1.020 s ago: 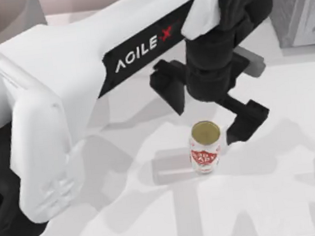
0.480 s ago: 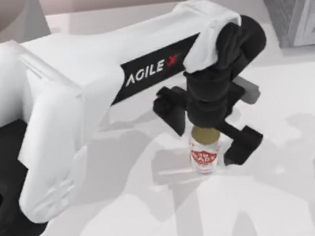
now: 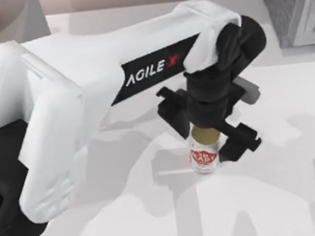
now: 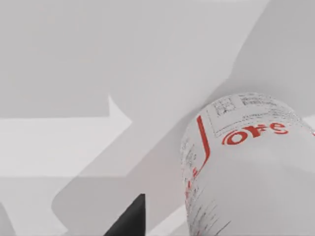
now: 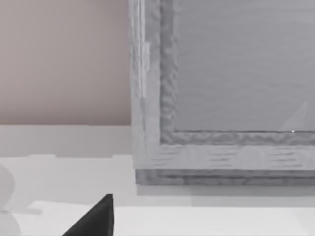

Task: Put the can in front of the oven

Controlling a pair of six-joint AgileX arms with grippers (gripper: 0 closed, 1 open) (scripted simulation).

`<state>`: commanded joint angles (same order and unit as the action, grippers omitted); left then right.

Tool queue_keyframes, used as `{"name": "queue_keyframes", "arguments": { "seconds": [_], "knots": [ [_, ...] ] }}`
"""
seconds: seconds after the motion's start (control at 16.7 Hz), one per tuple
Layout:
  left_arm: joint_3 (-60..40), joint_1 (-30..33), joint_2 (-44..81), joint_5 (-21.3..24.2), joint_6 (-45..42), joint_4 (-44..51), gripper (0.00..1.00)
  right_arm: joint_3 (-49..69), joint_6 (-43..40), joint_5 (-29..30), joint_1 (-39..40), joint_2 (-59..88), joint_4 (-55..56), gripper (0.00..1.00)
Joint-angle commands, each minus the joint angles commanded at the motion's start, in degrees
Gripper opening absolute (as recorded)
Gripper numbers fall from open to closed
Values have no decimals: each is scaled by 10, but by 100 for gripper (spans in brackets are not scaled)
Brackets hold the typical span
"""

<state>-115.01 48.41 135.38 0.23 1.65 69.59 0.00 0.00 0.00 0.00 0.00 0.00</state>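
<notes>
Since half a second ago, the left tool point(image 3: 206, 133) has been closed inward, its right finger drawn from beside the can to against it. At the upper right of the top view, a corner of a darker speckled grey appliance point(image 3: 292, 2) is seen on the white table point(image 3: 278, 195); in the right wrist view its framed front point(image 5: 231, 88) is seen close up, with one dark fingertip point(image 5: 96, 219) of the right tool at the lower edge. The left arm point(image 3: 103, 84) is stretched from the left of the frame to the centre. The can point(image 3: 205, 155) is stood upright just below centre, and the left tool is clenched around it, a finger point(image 3: 239, 142) at each side. In the left wrist view the can's white wall with red lettering point(image 4: 246, 167) is seen at the lower right.
</notes>
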Motion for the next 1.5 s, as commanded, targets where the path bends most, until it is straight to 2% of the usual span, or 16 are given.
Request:
{"name": "queue_keyframes", "arguments": {
  "seconds": [0.48, 1.08, 1.5],
  "knots": [
    [0, 0, 0, 0, 0, 0, 2, 0, 0, 0, 0, 0, 0, 100],
    [-2, 0, 1, 0, -1, 2, 0, 0, 0, 0, 0, 0, 0, 100],
    [-83, 0, -5, 0, 0, 87, 0, 0, 0, 0, 0, 0, 0, 100]
  ]
}}
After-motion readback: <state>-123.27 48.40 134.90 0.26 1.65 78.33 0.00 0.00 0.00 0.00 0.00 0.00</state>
